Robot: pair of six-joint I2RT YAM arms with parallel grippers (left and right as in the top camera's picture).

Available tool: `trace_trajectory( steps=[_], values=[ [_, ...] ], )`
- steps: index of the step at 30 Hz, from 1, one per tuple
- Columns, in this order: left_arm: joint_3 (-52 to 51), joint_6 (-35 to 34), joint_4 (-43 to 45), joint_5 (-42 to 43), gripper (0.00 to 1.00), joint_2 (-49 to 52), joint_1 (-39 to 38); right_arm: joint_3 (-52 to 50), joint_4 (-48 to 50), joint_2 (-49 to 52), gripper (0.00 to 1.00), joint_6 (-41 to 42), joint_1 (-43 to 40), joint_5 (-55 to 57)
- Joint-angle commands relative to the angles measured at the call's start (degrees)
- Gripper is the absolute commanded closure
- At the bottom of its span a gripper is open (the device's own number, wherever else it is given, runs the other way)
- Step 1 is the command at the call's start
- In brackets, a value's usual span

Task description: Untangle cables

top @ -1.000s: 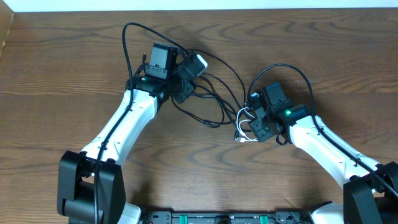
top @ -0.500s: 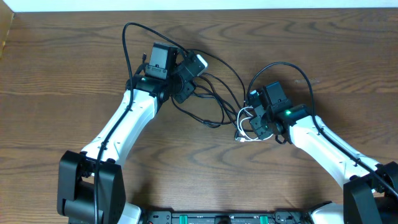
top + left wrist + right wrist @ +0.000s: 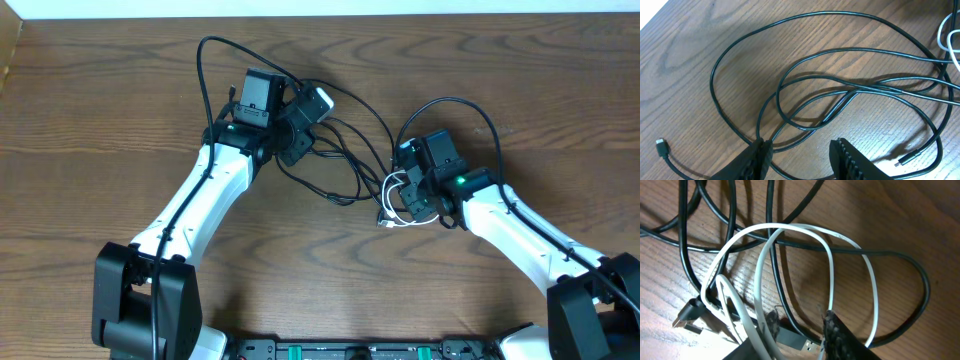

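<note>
Right gripper (image 3: pixel 799 336) is closing astride the looped thin white cable (image 3: pixel 795 227); left gripper (image 3: pixel 802 159) open, near thin black cables (image 3: pixel 855 90) running left-right.

The black cables (image 3: pixel 860 89) and one white cable (image 3: pixel 790 226) cross a brown table (image 3: pixel 100 100) (dark streaky wood grain).

A dark brown wood-grain table (image 3: pixel 90 110) meets a white strip (image 3: pixel 300 8) along its far edge.

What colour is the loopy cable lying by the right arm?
The loopy cable is white. You can see it best in the right wrist view.
</note>
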Motion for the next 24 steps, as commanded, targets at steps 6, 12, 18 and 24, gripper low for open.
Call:
trace_trajectory(
  steps=[6, 12, 18, 24],
  values=[
    [0.1, 0.1, -0.3, -0.1, 0.56, -0.7, 0.4, -0.7, 0.8, 0.6, 0.99, 0.3, 0.2, -0.2],
    [0.1, 0.1, -0.2, -0.1, 0.56, -0.7, 0.4, -0.6, 0.4, 0.0, 0.99, 2.4, 0.2, -0.1],
    [0.1, 0.1, -0.2, -0.1, 0.46, -0.7, 0.4, 1.7, -3.1, -6.3, 0.99, 4.8, 0.2, -0.1],
    [0.1, 0.1, -0.2, -0.1, 0.44, -0.7, 0.4, 10.7, -12.6, -17.5, 0.99, 5.0, 0.2, -0.1]
  ],
)
